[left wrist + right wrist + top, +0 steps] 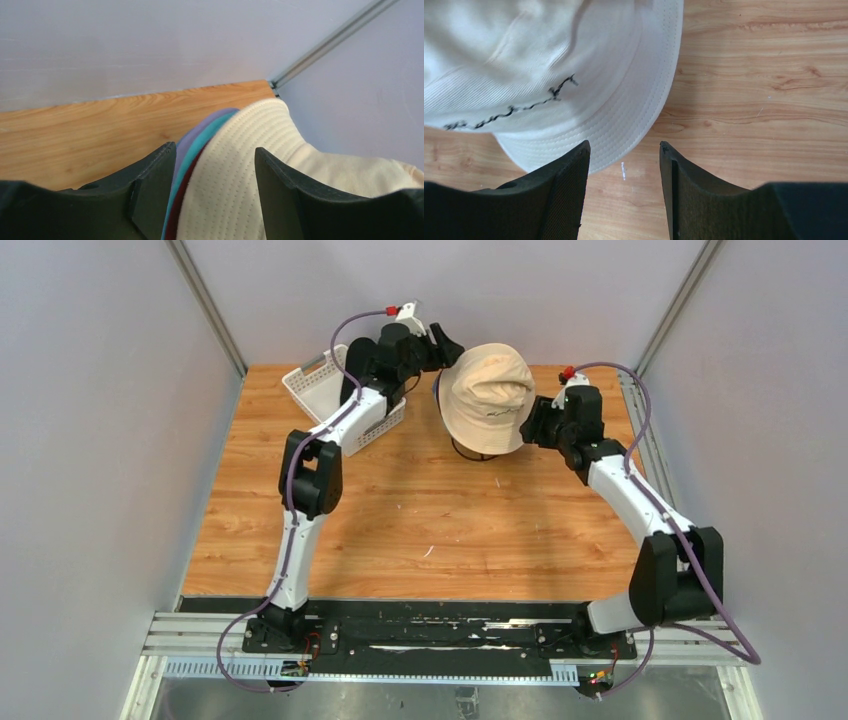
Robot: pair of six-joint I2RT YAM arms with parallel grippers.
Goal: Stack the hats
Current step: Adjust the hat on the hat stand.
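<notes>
Soft, even light from above fills my cell, leaving only faint shadows on the table (420, 530). From my right wrist the beige hat (524, 60) washes out almost white, while my right gripper (624, 148) sits dark and slightly soft up close.

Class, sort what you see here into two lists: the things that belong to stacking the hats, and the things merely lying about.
Belongs to the job:
beige hat, on top
lavender hat, teal hat, dark red hat, brims showing beneath it
left gripper, right gripper, both open

Merely lying about:
white basket, beside the left arm
</notes>
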